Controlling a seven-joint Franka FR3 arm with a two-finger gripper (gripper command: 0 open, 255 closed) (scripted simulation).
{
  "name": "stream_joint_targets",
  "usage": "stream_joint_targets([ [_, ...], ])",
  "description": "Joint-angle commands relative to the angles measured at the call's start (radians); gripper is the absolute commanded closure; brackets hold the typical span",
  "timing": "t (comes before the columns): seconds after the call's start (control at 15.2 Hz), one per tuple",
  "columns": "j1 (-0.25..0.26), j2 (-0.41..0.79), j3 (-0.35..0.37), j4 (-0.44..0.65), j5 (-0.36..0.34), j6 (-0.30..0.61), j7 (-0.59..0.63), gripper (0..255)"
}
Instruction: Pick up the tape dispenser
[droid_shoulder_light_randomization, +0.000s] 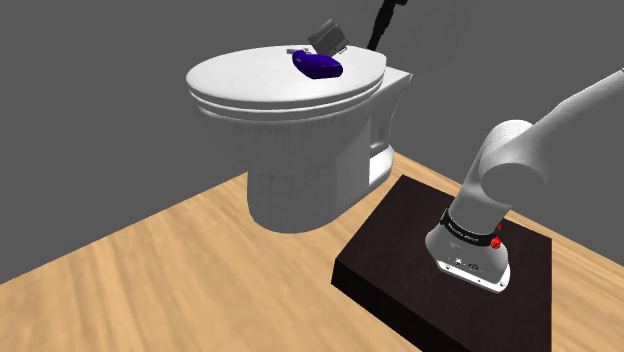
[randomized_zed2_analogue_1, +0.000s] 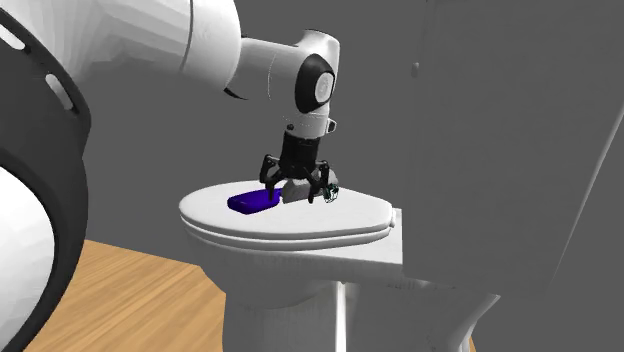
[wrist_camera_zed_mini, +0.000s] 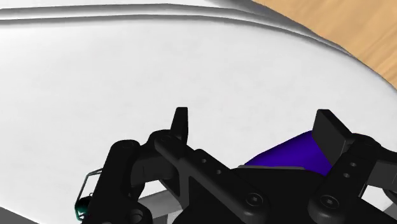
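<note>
Overhead, the arm (randomized_zed2_analogue_1: 265, 65) points spread fingers (wrist_camera_zed_mini: 181, 124) down beside the tape dispenser (droid_shoulder_light_randomization: 318, 64).

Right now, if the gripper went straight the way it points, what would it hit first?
Depth is unclear, so I can't say for certain; it could touch the white toilet lid first. The blue tape dispenser is off to one side, by one finger.

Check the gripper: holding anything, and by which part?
Nothing is held. The black gripper is open; the dark blue tape dispenser lies beside one finger on the white toilet lid, not clasped.
</note>
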Motion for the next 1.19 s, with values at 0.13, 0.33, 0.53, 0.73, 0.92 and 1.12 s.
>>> stream_joint_targets([
  [0.13,0.049,0.141,-0.114,0.137,0.049,-0.003,-0.201,0],
  [0.33,0.084,0.27,-0.201,0.265,0.117,-0.025,-0.355,0],
  [0.53,0.105,0.422,-0.286,0.417,0.217,-0.075,-0.515,0],
  [0.73,0.085,0.602,-0.352,0.603,0.352,-0.162,-0.671,0],
  [0.92,0.071,0.63,-0.351,0.607,0.375,-0.154,-0.705,0],
  [1.12,0.077,0.618,-0.347,0.555,0.368,-0.112,-0.716,0],
])
